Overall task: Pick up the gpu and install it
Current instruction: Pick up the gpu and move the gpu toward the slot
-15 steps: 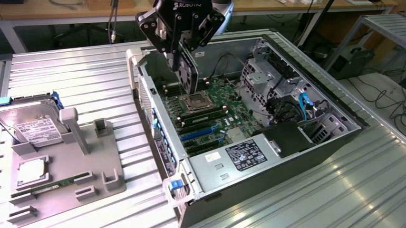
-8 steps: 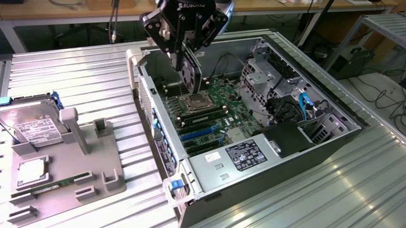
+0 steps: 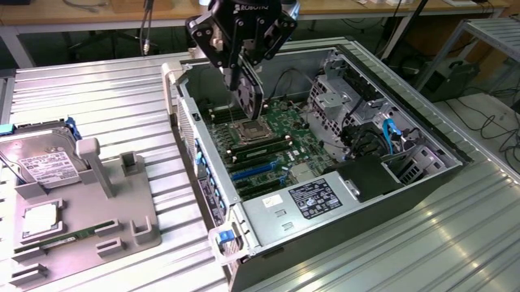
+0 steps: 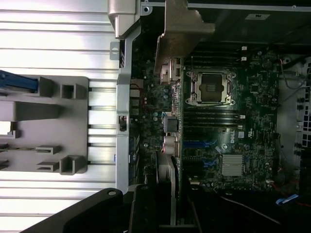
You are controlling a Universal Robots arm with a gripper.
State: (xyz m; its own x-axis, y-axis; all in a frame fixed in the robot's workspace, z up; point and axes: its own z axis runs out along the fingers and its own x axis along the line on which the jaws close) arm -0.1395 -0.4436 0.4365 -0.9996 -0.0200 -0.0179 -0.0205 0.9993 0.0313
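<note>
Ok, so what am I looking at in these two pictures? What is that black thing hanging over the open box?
This is one robot arm working over an open computer case that lies on a ribbed metal table. One picture comes from a camera off the arm, the other from a camera on its wrist, looking into the case at the motherboard. The arm's hand grips a flat black graphics card, the gpu, above that board. On the exterior view's left, a grey holder carries a hard drive and a green memory stick.
</note>
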